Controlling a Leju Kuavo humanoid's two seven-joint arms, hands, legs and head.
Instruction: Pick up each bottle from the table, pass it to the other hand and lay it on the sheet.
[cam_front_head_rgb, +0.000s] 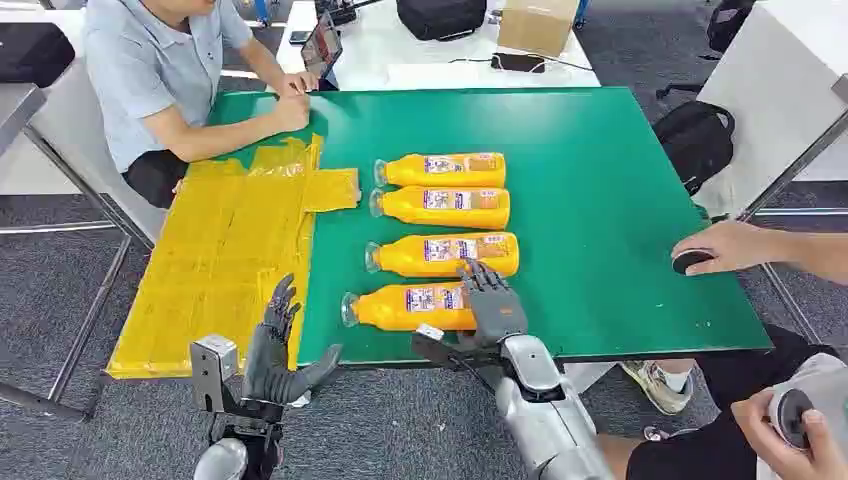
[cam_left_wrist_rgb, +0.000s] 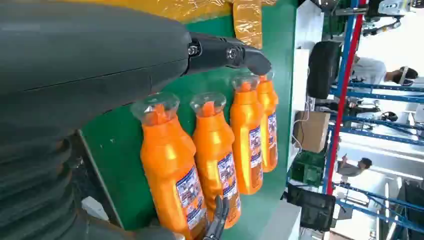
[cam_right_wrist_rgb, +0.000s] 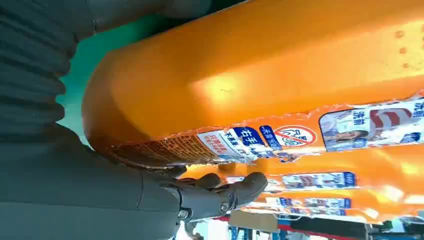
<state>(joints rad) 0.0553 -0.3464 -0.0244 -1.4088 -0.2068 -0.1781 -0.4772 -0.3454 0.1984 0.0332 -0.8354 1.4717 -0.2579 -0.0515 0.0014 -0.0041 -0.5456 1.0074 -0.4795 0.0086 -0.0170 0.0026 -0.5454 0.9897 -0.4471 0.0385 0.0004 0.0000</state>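
The right hand (cam_front_head_rgb: 492, 300) lies over the base end of the nearest orange plastic bottle (cam_front_head_rgb: 410, 307), fingers draped on it; whether they grip it I cannot tell. The left hand (cam_front_head_rgb: 276, 345) hovers spread and empty at the green table's (cam_front_head_rgb: 620, 200) near edge. Three more orange bottles (cam_front_head_rgb: 442, 212) lie in a row beyond, beside the crinkled yellow sheet (cam_front_head_rgb: 225, 255).

Across from me a person in a light blue shirt (cam_front_head_rgb: 150, 70) rests both forearms on the far left corner of the table. To my right another person's hand (cam_front_head_rgb: 728, 246) covers a black puck (cam_front_head_rgb: 690, 261) at the table's edge. Beyond stand a cardboard box (cam_front_head_rgb: 537, 24), a black bag (cam_front_head_rgb: 440, 16) and a black backpack (cam_front_head_rgb: 695, 140).
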